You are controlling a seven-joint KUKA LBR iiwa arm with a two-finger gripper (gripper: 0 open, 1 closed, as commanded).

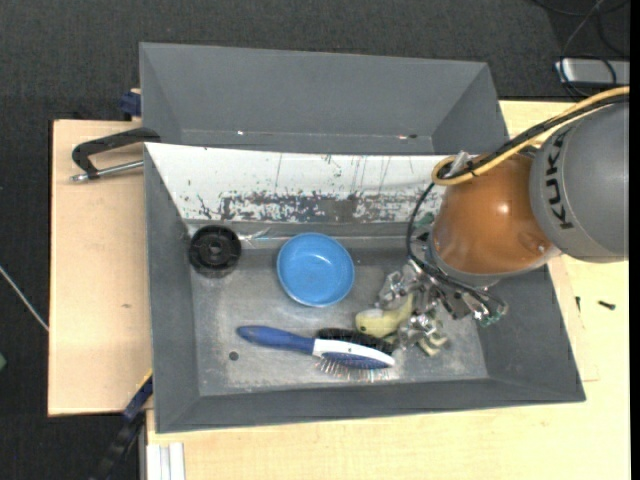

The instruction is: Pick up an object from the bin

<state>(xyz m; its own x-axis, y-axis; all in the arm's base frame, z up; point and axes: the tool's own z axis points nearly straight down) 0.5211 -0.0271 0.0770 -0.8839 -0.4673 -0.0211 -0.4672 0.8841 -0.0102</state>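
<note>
Gripper (pixel 427 318), right of bin (pixel 168 298): claw state cannot tell. Beside 1 pale yellow lump (pixel 375 322); centre before closing, clear of brush (pixel 318 346).

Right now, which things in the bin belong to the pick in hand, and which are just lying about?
In the job: gripper, low at the right of the grey metal bin; small pale yellow lump right beside it.
Lying about: round blue plastic bowl; blue-handled brush with white head; round black cap.
</note>
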